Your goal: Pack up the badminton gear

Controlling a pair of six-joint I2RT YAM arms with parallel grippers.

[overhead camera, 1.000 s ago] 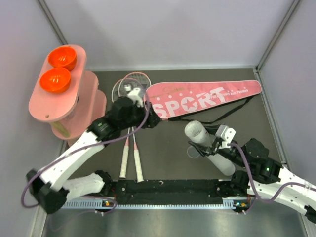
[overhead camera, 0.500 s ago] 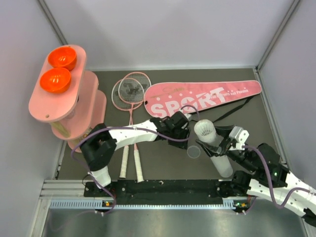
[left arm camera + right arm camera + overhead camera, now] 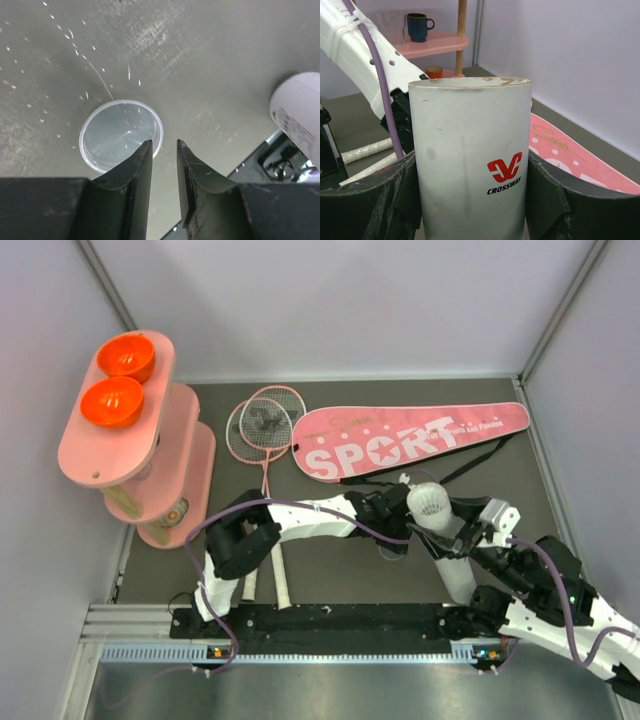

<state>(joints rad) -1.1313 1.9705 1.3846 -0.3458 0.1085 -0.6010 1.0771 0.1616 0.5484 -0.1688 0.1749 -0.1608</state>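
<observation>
Right hand (image 3: 470,172) clamps the probably light, crushable cardboard tube (image 3: 470,115) mid-body; left hand (image 3: 163,146), barely parted and empty, hovers over the thin, likely slippery clear lid (image 3: 117,132) at the tube's 9 o'clock, best pinched by its rim.

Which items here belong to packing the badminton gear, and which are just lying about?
Job: two rackets, SPORT bag, cardboard tube, shuttlecock in its mouth, clear lid, likely the tube's.
Lying about: orange bowls, pink stand, mug.

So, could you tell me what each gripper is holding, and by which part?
The right gripper clamps the white tube by its side wall, below the open end. The left gripper holds nothing, above the clear lid.
</observation>
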